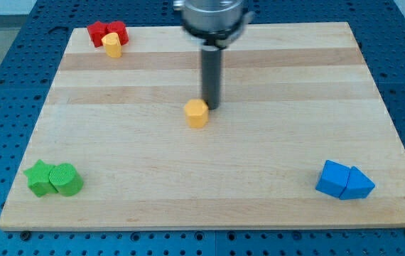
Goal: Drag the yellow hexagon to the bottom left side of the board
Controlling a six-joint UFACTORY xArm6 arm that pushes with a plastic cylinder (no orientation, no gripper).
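The yellow hexagon [197,113] sits near the middle of the table [117,163], well apart from the bottom left where the green blocks [53,178] lie, so the drag looks barely begun. My tip [210,107] stands just beside it, up and to the view's right, seemingly touching. There is no hand to spread or pinch, so next comes a steady push down-left.

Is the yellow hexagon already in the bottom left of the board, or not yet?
Not yet. The yellow hexagon sits near the board's middle, my tip just at its upper right.
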